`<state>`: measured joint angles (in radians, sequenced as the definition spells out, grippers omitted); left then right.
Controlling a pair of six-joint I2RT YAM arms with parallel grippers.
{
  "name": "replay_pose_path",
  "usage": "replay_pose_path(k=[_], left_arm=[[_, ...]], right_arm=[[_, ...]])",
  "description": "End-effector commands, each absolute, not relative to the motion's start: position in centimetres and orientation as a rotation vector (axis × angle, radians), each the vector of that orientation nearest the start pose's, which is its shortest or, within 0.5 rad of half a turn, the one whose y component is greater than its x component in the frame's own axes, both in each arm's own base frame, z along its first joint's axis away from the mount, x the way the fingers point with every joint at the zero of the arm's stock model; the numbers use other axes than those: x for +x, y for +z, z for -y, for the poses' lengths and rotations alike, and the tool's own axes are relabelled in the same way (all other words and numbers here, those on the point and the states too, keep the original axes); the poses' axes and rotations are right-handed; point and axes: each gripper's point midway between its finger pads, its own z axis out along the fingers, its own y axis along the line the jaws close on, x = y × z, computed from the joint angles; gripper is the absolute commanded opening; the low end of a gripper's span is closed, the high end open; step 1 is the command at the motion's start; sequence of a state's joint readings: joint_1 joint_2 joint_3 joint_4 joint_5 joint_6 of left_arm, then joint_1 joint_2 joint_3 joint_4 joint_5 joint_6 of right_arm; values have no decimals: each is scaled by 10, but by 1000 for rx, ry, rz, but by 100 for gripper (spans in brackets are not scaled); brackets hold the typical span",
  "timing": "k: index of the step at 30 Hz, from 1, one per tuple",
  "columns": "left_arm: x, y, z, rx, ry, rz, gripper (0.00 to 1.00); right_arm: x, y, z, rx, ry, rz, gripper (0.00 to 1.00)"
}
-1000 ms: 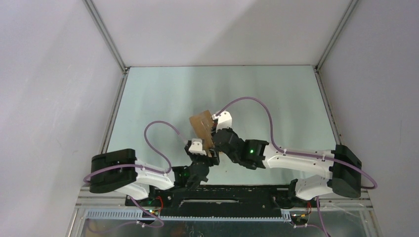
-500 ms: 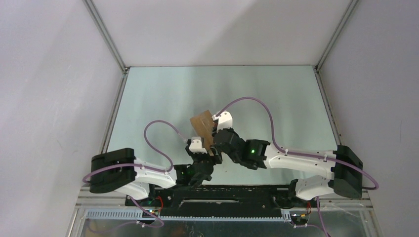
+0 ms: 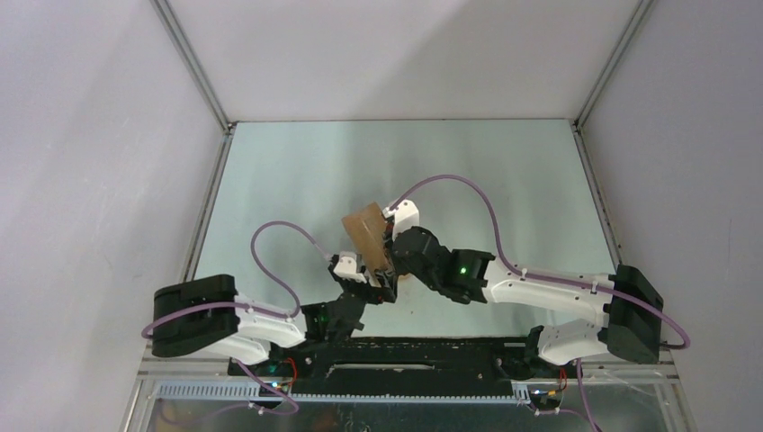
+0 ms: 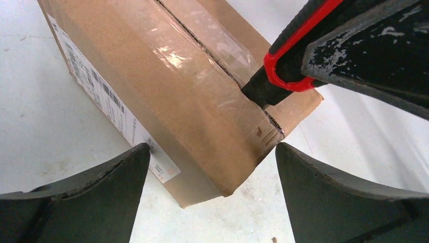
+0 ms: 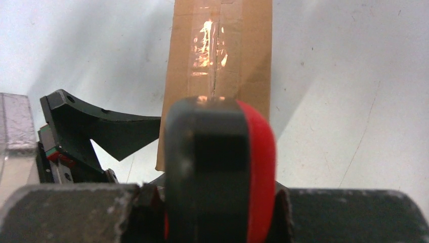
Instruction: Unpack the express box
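The express box point(image 3: 363, 236), brown cardboard with clear tape along its top seam, lies on the table at the middle. In the left wrist view the box point(image 4: 167, 81) shows its white label on the left side. My left gripper point(image 4: 212, 152) holds its jaws wide, one fingertip on the label side and the other on the box's near corner. My right gripper point(image 5: 217, 202) is shut on a red-and-black utility knife point(image 5: 217, 167). The knife point(image 4: 288, 61) has its tip on the taped seam near the box's near end. The blade itself is hidden.
The pale green table point(image 3: 504, 180) is walled by white panels with metal corner rails. Purple cables loop above both arms. My left gripper point(image 3: 360, 277) and right gripper point(image 3: 396, 252) crowd together at the box's near end.
My left arm has shifted slightly left. My right gripper with the knife has stayed at the box's near end.
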<state>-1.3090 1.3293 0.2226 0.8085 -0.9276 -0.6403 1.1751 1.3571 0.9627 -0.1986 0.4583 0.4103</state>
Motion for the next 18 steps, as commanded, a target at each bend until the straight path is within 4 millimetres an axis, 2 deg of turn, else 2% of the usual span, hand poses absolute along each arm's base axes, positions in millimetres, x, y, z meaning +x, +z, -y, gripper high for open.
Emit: replay_pose_path(k=[1,10,18], left_arm=[[197,109,263,28,-641,-1704,97],[186,104,269,190,-659,-1700,99],[185,89,272,194,-698,-1719,96]], right_arm=[[181,122,-323,-735,433,-2199,0],[189,122,-320,-751,419,-2181,0],[193,128,-319,-767,412,-2150,0]])
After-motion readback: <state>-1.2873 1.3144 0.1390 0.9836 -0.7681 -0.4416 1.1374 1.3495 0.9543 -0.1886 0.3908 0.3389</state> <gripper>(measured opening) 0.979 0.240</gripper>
